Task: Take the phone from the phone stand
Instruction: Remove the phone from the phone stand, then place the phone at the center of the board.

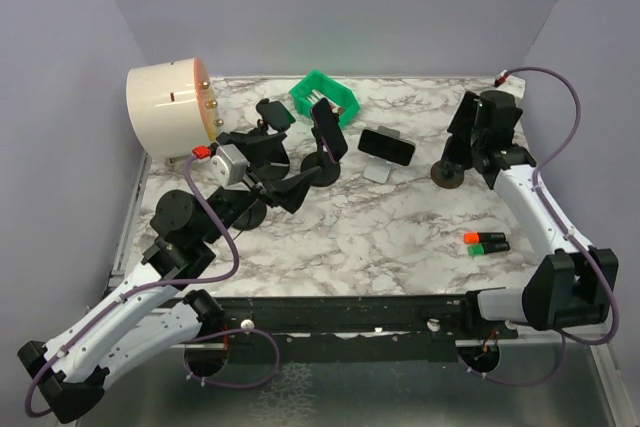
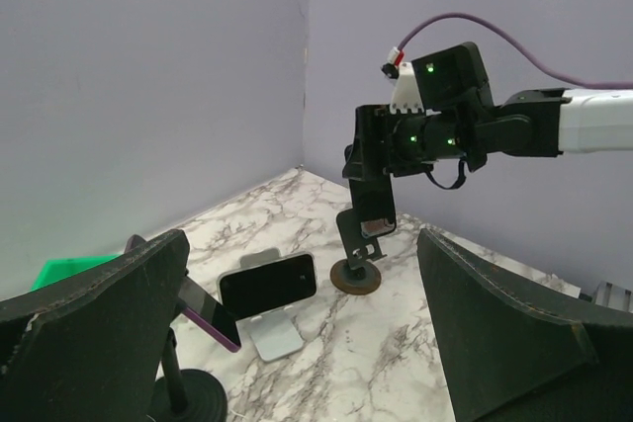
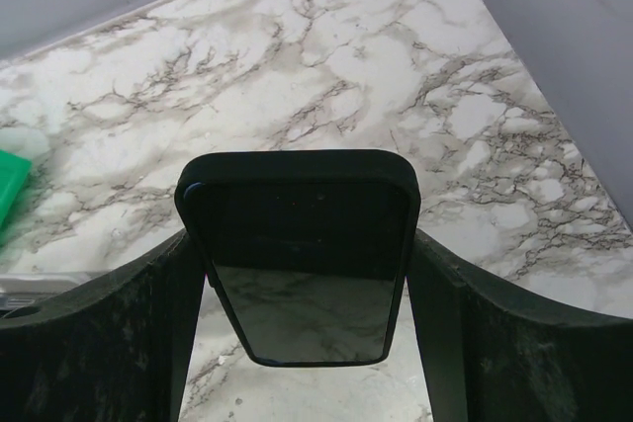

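Observation:
My right gripper (image 1: 468, 135) is shut on a phone in a black case (image 3: 297, 244), its fingers (image 3: 148, 323) pressing both long edges. In the left wrist view the phone (image 2: 376, 207) hangs upright at the cradle of a black stand with a rusty round base (image 2: 356, 276); I cannot tell whether it still touches the cradle. The stand also shows in the top view (image 1: 447, 175). My left gripper (image 1: 298, 175) is open and empty, beside a black stand that holds a purple phone (image 1: 328, 132).
A white stand (image 1: 380, 169) holds a black phone (image 1: 387, 145) mid-table. A green basket (image 1: 325, 95) and a cream drum (image 1: 165, 107) sit at the back left. Orange and green markers (image 1: 486, 242) lie at the right. Purple walls enclose the table.

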You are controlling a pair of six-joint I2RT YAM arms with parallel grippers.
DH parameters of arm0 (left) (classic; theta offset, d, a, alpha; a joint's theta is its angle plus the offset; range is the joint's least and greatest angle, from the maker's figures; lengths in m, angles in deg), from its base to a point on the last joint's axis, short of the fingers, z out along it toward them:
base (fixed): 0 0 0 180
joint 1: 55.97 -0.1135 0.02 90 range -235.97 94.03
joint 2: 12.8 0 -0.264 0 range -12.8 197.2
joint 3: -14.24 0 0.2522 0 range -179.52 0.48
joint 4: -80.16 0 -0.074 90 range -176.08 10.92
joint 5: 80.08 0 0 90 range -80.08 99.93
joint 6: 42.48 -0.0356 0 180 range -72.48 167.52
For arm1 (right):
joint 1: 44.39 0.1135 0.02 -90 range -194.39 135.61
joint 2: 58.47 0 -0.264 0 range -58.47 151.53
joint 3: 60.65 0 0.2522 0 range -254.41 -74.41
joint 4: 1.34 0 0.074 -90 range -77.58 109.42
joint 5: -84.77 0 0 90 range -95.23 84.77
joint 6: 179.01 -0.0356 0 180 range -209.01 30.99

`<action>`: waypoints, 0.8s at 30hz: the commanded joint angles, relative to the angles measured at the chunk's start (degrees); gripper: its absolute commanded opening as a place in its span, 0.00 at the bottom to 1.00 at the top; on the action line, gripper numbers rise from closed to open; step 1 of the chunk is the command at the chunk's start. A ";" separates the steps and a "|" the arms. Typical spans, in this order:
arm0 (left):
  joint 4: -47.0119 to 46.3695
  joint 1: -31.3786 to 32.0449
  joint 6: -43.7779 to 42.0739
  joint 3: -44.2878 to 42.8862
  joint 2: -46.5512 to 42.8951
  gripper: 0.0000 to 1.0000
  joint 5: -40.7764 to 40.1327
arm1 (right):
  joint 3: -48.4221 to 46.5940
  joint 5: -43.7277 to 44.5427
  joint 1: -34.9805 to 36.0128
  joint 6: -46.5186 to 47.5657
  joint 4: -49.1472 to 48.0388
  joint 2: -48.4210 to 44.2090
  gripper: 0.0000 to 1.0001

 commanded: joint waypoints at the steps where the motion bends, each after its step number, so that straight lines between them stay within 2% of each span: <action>1: -1.18 0.45 -0.97 0.74 -0.41 0.99 -1.44 | 0.47 -4.40 -0.05 -0.87 0.78 -6.95 0.46; 6: -1.18 0.77 -0.99 0.74 -0.56 0.99 -1.49 | -0.01 -11.50 2.84 -1.54 9.24 -14.73 0.44; 9: -1.18 0.86 -0.96 0.74 -0.35 0.99 -1.50 | -1.54 -20.85 4.07 -1.35 17.09 -17.46 0.44; 10: -1.13 0.94 -0.99 0.74 -0.30 0.99 -1.49 | -2.46 -23.30 5.18 -1.02 21.91 -17.63 0.44; 13: -1.09 0.99 -0.95 0.66 0.11 0.99 -1.24 | -1.83 -25.85 11.30 -1.23 28.13 -19.60 0.42; 18: -1.09 0.94 -0.76 0.57 0.75 0.99 -0.45 | 7.32 -26.27 19.57 -6.61 25.89 -25.73 0.42; 24: -0.94 0.96 -1.28 0.73 1.37 0.99 -1.04 | 13.51 -22.51 22.12 -9.52 22.63 -22.91 0.41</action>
